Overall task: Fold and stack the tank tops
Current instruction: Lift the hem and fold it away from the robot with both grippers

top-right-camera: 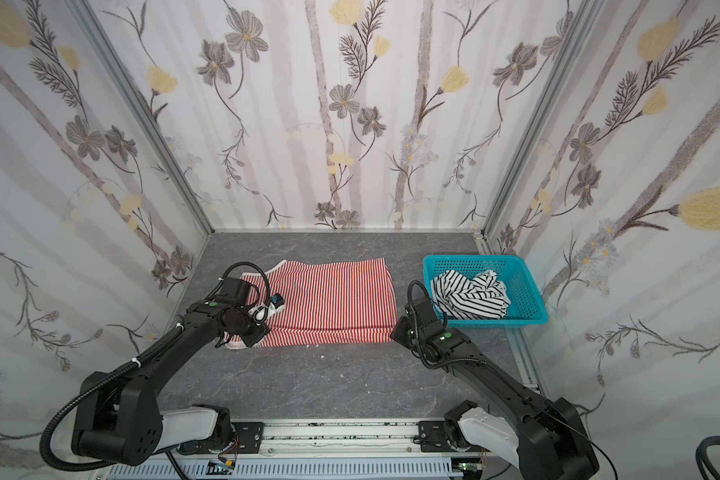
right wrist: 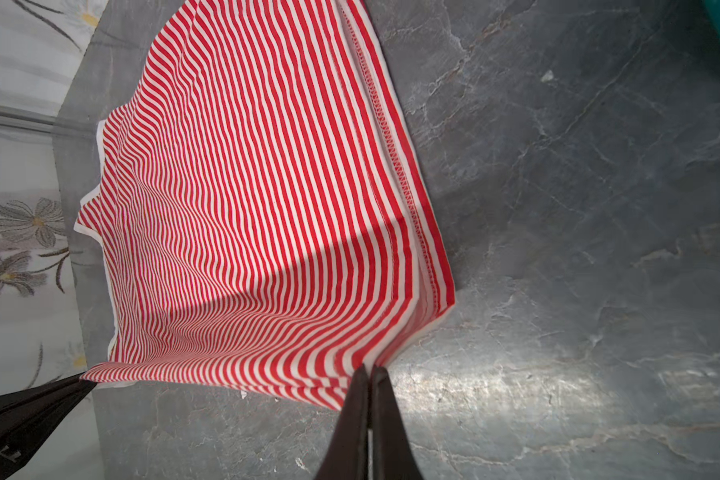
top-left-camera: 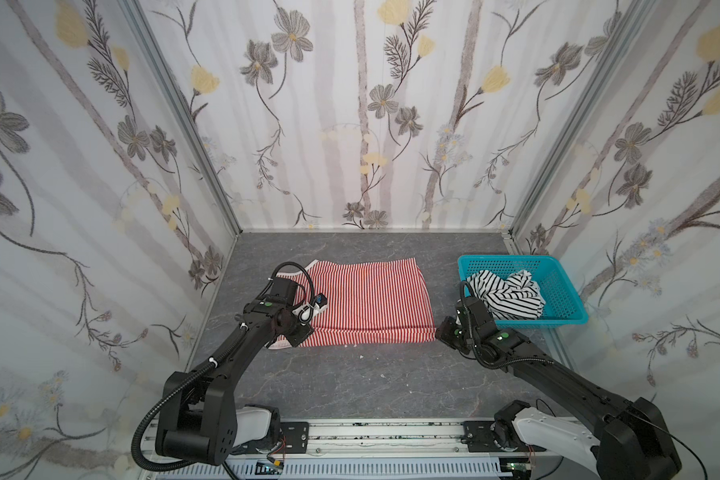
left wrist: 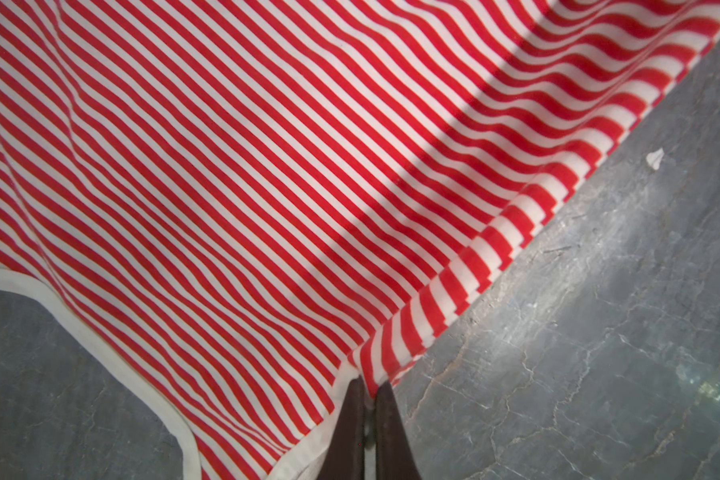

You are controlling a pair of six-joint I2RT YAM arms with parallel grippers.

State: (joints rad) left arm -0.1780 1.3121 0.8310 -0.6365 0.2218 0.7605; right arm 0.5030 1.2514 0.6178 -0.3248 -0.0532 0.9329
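On the grey counter [top-left-camera: 350, 374] the red-striped tank top [top-left-camera: 362, 299] lies spread; my left claw [left wrist: 368, 390] clenches its 7 o'clock corner, my right claw [right wrist: 368, 370] its 5 o'clock corner. The black-striped tank top [top-left-camera: 506, 295] sits in the basket [top-left-camera: 541, 322], 3 o'clock.

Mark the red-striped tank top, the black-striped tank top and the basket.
red-striped tank top [top-left-camera: 371, 299]: in a top view, middle of its flat body.
black-striped tank top [top-left-camera: 510, 296]: in a top view, centre of the crumpled heap.
basket [top-left-camera: 558, 321]: in a top view, its near wall.
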